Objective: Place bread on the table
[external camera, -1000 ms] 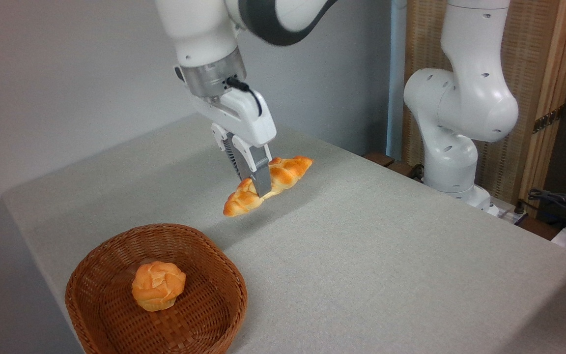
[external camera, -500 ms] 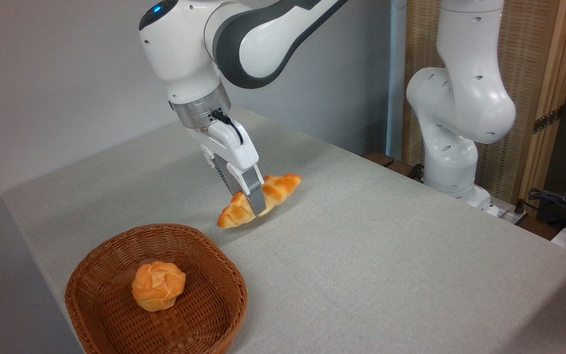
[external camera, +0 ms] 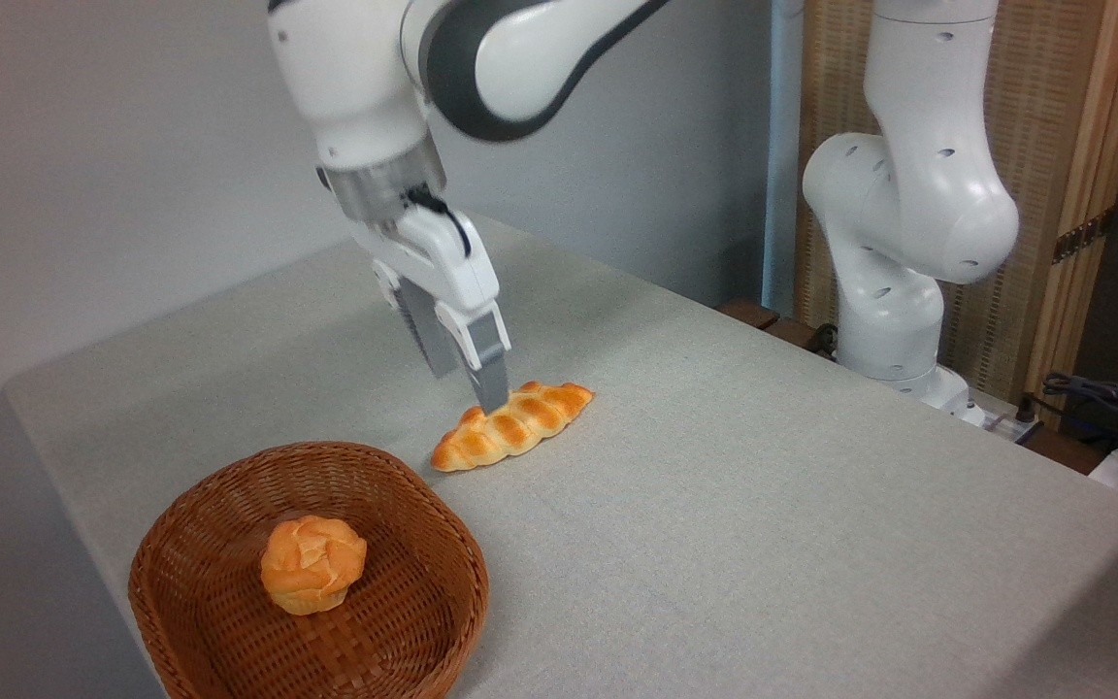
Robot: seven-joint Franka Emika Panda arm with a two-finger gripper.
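1. On the large rectangular table (external camera: 763,505), covered in plain light grey-beige woven cloth, we see the long braided loaf of bread (external camera: 512,427), golden-orange with paler creases and tapered at both ends, lying flat on the cloth.
2. Just above the loaf's far side we find the white two-finger gripper (external camera: 472,383) of the white-and-grey robot arm (external camera: 481,58), pointing down and tilted slightly to the right.
3. Its grey fingers (external camera: 489,374) stand apart and clasp nothing; the nearer fingertip sits just at the loaf's upper edge, and we cannot tell whether it touches the crust.
4. We note that the loaf lies slantwise, its left tip pointing towards the near-left corner and its right tip towards the back of the table.
5. Near the front-left corner rests a round brown wicker basket (external camera: 219,592), its rim close to the loaf's left tip but apart from it.
6. Inside the basket sits a small round knotted orange bun (external camera: 312,564), upright on the woven floor.
7. Beyond the table's right edge we see the arm's white jointed base column (external camera: 908,214), with a pale wooden slatted screen (external camera: 1064,146) behind it.
8. Dark cables (external camera: 1102,398) lie at the far right.
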